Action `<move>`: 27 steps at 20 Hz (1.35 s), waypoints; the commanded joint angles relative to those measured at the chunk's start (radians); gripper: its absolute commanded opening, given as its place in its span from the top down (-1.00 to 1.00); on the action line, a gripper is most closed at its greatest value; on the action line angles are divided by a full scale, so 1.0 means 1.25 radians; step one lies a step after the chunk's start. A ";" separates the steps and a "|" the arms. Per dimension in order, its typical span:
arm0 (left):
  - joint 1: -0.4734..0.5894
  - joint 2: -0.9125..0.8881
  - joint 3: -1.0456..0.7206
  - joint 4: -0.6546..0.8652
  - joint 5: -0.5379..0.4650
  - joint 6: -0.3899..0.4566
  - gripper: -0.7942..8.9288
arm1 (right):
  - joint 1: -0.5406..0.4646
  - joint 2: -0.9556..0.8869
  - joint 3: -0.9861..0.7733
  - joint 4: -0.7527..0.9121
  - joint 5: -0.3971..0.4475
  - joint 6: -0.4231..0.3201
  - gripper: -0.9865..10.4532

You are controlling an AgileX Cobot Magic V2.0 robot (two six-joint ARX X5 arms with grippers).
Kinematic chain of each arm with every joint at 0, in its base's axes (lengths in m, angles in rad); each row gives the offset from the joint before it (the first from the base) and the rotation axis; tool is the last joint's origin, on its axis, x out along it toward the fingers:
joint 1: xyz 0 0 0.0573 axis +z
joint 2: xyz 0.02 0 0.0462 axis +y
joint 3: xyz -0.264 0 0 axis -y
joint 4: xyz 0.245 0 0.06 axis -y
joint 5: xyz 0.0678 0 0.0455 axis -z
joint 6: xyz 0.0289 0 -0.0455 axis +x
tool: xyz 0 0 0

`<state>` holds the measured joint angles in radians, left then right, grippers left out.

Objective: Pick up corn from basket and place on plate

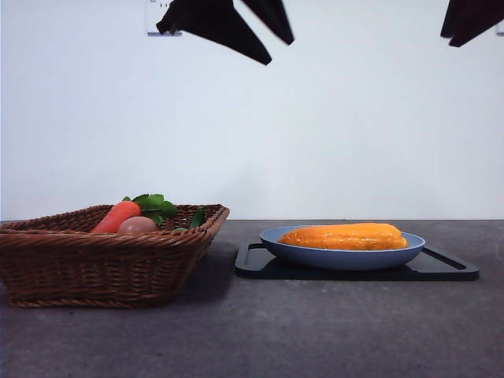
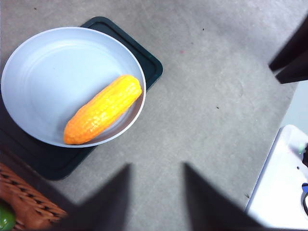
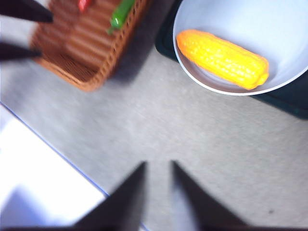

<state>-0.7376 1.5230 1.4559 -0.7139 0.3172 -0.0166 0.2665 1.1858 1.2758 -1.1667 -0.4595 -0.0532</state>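
Observation:
The long orange-yellow corn [image 1: 346, 236] lies flat in the light-blue plate [image 1: 339, 257] on the right, free of both grippers. In the left wrist view the corn [image 2: 103, 109] rests near the plate's [image 2: 53, 72] rim. The brown wicker basket [image 1: 94, 260] stands on the left. My left gripper [image 1: 277, 49] hangs high between basket and plate, open and empty [image 2: 157, 168]. My right gripper [image 1: 465, 24] shows only as a dark tip at the top right corner; its own view shows it [image 3: 159, 166] slightly open, holding nothing, with the corn [image 3: 224, 58] far below.
A flat black tray [image 1: 441, 268] lies under the plate. In the basket are a carrot [image 1: 116, 216] with green leaves, a round brownish thing [image 1: 137, 225] and a green vegetable [image 3: 121, 12]. A white surface [image 2: 284, 183] borders the grey table.

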 commanded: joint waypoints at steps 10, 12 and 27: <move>-0.006 0.002 0.020 0.003 0.003 0.006 0.82 | 0.016 0.007 0.011 0.109 0.012 -0.008 0.82; -0.006 0.002 0.020 0.003 0.003 0.006 0.82 | 0.008 0.007 0.011 0.133 0.013 -0.008 0.82; 0.305 -0.328 -0.099 0.251 -0.063 0.150 0.82 | 0.008 0.007 0.012 0.353 0.012 -0.008 0.82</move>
<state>-0.3550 1.0962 1.3293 -0.3958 0.2382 0.1486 0.2729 1.1862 1.2755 -0.7341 -0.4427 -0.0559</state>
